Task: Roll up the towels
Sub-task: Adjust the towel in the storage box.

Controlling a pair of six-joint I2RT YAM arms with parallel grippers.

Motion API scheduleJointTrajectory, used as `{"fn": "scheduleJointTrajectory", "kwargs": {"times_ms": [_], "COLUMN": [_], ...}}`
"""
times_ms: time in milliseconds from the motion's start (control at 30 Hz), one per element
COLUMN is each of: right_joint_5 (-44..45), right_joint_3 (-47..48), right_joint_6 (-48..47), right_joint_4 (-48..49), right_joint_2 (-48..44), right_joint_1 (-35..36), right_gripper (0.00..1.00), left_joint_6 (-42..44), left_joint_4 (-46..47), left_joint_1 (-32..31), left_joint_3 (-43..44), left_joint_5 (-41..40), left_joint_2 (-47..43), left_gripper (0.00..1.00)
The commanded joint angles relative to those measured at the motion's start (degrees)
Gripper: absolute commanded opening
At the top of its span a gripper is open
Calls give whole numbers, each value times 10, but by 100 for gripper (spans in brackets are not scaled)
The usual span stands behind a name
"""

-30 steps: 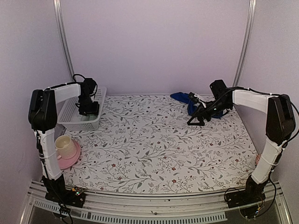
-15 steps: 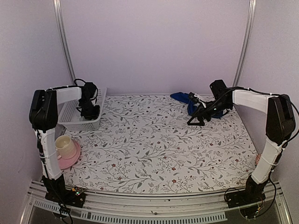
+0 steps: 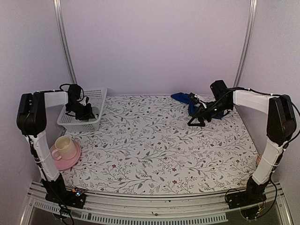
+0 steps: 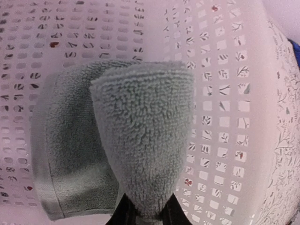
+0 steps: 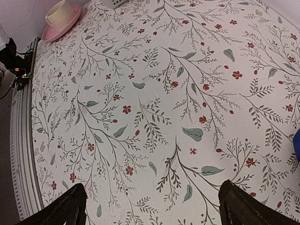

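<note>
A: Item one, green towel. Location?

B: Inside the basket, at the far-left corner of the table. One fold is drawn up into a peak, and the rest lies against the basket's mesh.

A: Held by?

B: Left gripper, jaws clenched on the narrow end of that peak. Judged purpose: to arrange the towel inside the basket.

A: Item two, blue towel.

B: Bunched at the far edge, right of centre. Right gripper hangs just beside it, jaws spread wide with nothing between them. Judged purpose: standing by while the left arm works.

A: Other stock?

B: Cup on a pink saucer, near-left, well apart from both towels.

A: Gaps in the record?

B: Several.
- Left fingers: the wrist view cuts them off at its bottom edge, so the depth of the pinch is unknown.
- Green towel: from above, the left arm covers most of it and only a pale sliver shows.
- Blue towel: its length and lie are unreadable. It is crumpled and partly behind the right gripper, and shows only as a sliver at the right wrist view's edge.
</note>
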Motion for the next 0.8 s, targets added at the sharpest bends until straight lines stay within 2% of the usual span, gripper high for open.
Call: {"fn": "scheduleJointTrajectory", "kwargs": {"times_ms": [0, 167, 267, 400, 767], "right_joint_5": [-1, 1, 2, 2, 3], "right_joint_3": [-2, -2, -2, -2, -1], "right_joint_6": [-4, -4, -4, -4, -3], "right_joint_4": [-4, -4, -5, -4, -5], "right_joint_2": [-6, -4, -3, 0, 9], "right_joint_1": [2, 2, 2, 2, 5], "right_gripper": [99, 99, 99, 99, 99], "left_joint_6": [-26, -36, -39, -44, -33], "left_joint_4": [75, 100, 112, 125, 86], "left_joint_1": [27, 42, 48, 51, 53], "left_joint_3": [-28, -47, -54, -60, -21], "left_joint_5": [139, 186, 227, 237, 143], "left_joint_2": [-26, -14, 2, 37, 27], "left_gripper": [16, 16, 21, 26, 54]}}
